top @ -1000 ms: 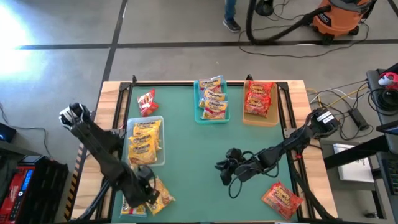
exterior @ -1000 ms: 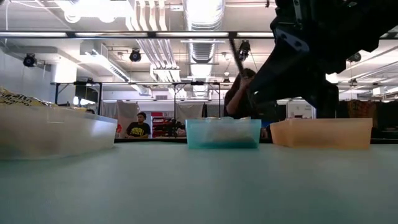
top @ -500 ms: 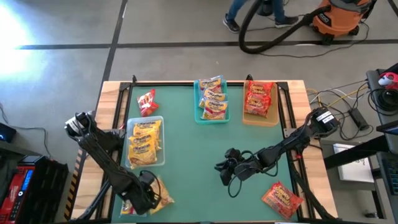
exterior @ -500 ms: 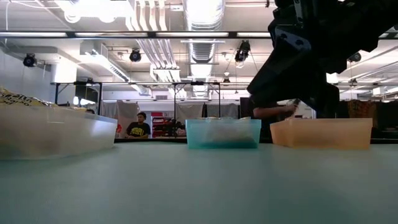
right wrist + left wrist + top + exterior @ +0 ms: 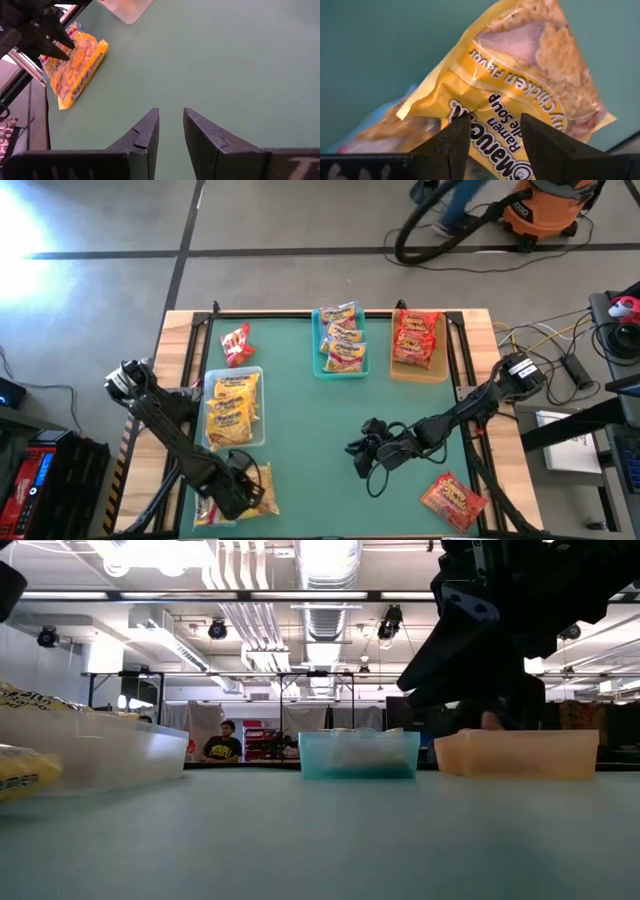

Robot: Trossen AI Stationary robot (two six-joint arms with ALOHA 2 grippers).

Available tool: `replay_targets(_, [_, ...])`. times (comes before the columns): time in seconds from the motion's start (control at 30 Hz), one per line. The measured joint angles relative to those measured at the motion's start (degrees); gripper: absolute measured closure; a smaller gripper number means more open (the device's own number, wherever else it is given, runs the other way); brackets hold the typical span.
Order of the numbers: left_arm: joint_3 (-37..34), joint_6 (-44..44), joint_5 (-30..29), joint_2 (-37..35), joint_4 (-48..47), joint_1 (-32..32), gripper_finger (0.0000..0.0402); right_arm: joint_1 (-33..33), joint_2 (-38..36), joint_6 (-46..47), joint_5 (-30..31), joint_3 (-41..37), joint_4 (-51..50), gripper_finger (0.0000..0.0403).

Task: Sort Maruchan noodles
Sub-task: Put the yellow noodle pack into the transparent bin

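Two yellow Maruchan noodle packets lie overlapped at the table's near left. The upper packet (image 5: 520,65) (image 5: 260,485) lies partly on the lower packet (image 5: 375,135). My left gripper (image 5: 495,132) (image 5: 237,485) is open and points down at the upper packet's printed face. My right gripper (image 5: 356,448) (image 5: 170,117) hovers above the table's middle, its fingers a narrow gap apart with nothing between them. One red packet (image 5: 455,498) lies flat near the right front corner. Another red packet (image 5: 236,345) lies at the far left. My left gripper comes down from above on the upper yellow packet's printed face (image 5: 492,107), one open finger (image 5: 457,137) on each side of the brand print. The tips seem to rest on the wrapper, but they hide the contact itself. The packet lies flat.
A clear tray (image 5: 262,408) with yellow packets stands at the left. At the far edge stand a teal tray (image 5: 342,372) with orange-yellow packets and a tan tray (image 5: 418,376) with red ones. The table's green middle lies bare around my right gripper.
My left gripper has sunk toward the yellow packets at the near left, tipping steeper. The upper packet has shifted a little, and a yellow end of it now shows at the left of the low view. The right arm has kept still.
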Motion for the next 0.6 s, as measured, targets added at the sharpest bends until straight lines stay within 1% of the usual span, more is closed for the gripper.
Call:
replay_targets(0.1, [-0.14,-0.59,-2.87,0.0,2.21,0.64,0.0247,0.0,0.0,0.0,0.0,0.0,0.0,0.0323])
replay_targets(0.3, [-0.17,-1.77,-5.12,0.0,2.62,3.47,0.0247,0.0,0.0,0.0,0.0,0.0,0.02,0.0323])
replay_targets(0.47, [-0.21,1.64,-6.59,-0.02,4.11,5.93,0.0247,0.0,0.0,0.0,0.02,0.02,0.04,0.0323])
replay_targets(0.6, [1.45,4.38,-6.66,-0.29,4.58,5.41,0.0247,0.0,0.0,0.0,0.01,0.02,0.05,0.0323])
